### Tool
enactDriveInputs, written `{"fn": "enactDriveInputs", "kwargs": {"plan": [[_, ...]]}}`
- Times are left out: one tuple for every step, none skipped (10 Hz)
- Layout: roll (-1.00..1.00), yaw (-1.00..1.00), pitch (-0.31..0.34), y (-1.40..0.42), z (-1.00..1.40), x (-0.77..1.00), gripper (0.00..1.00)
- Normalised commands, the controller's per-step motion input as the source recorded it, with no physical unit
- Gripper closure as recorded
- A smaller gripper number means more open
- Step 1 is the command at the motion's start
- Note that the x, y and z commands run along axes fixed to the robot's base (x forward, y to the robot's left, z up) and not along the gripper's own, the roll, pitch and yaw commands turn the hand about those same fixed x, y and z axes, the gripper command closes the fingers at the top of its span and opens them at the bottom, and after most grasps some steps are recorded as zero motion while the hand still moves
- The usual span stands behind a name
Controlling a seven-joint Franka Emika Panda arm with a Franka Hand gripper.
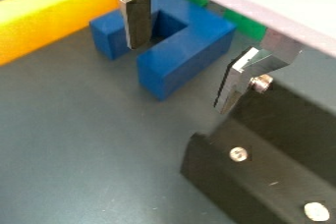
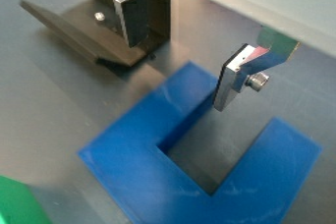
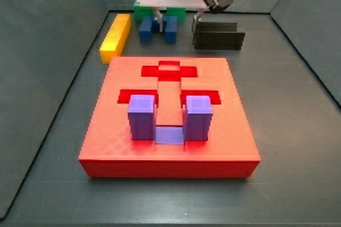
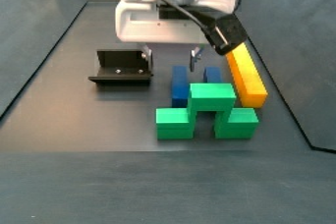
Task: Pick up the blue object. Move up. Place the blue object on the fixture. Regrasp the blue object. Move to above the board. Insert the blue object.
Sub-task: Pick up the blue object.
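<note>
- Blue object (image 1: 168,43) lies flat on the desk (image 1: 92,149) as a U, its two prongs side by side and its bridge joining them; in a side view it sits toward the far edge of the desk (image 3: 166,24), between the yellow bar (image 3: 116,34) and the fixture (image 3: 218,35).
- Gripper (image 1: 184,56) is directly above it with the fingers apart: one finger (image 1: 136,22) hangs above the slot between the prongs, the other finger (image 1: 237,79) stands outside the nearer prong, so a single prong sits below the gap between the plates.
- Relation that matters: the prong's long axis runs along the plates, so closing lower down should squeeze it across its narrow width. I judge no pad is pressing yet, though the contact is hard to read from these angles.
- Green blocks (image 4: 207,110) sit just beside the blue object on one side in a side view, and a green edge shows close behind it in a wrist view (image 1: 230,17).
- Fixture (image 4: 122,68) stands apart from the blue object, to the gripper's side, empty.
- Board (image 3: 170,112) fills the middle of the desk, well apart, with a purple U-shaped block (image 3: 168,117) on it.
</note>
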Motion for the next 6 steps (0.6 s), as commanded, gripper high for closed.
{"fn": "enactDriveInputs", "kwargs": {"plan": [[-0.10, -0.21, -0.027, 0.12, -0.09, -0.27, 0.00], [-0.15, -0.21, -0.017, 0.17, 0.00, -0.22, 0.00], [-0.11, -0.17, -0.013, 0.06, -0.06, -0.16, 0.00], [-0.10, -0.04, -0.013, 0.00, -0.09, -0.08, 0.00], [-0.05, 0.00, 0.000, 0.00, -0.14, -0.02, 0.00], [-0.02, 0.00, 0.000, 0.00, -0.25, 0.00, 0.00]]}}
